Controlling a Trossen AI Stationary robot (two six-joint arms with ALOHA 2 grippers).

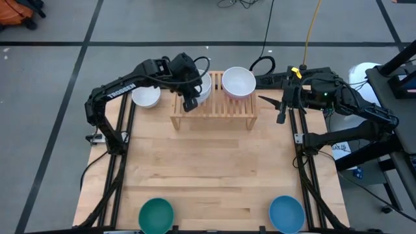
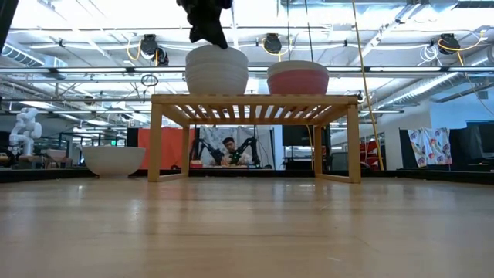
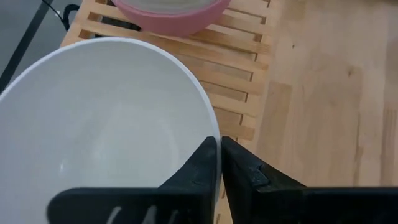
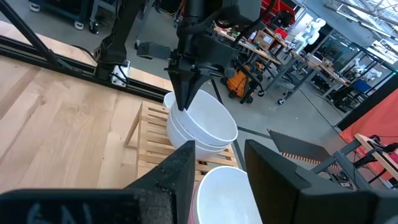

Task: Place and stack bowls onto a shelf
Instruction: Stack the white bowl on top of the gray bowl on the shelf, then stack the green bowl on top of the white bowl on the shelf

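Pinching the rim of the top white bowl (image 3: 106, 124) in the white stack (image 2: 217, 69) on the shelf (image 1: 214, 112): left gripper (image 1: 190, 103) has its fingers nearly together, one either side of the rim wall. Whether the grip is firm or just easing off, I cannot tell.

Stack sits at the shelf's 9 o'clock end in the high view. Pink bowl (image 1: 238, 82) is just beside it at the 3 o'clock end, also on the slats.

Key relation: the gripped rim point is on the stack's 6 o'clock edge, the gripper coming in from above, so the clean exit looks like straight up.

Right gripper (image 1: 282, 107) hovers off the shelf's 3 o'clock side, apart from everything, fingers part open and empty.

Still off the shelf:
- lone white bowl (image 1: 146, 96) on the table at 9 o'clock of the shelf, under the left arm's reach, left arm clearly nearer
- teal bowl (image 1: 156, 216) at the table's 7 o'clock corner
- blue bowl (image 1: 286, 213) at the 5 o'clock corner, right arm's side

Bowls are round, so no long axis to align; any rim point works.
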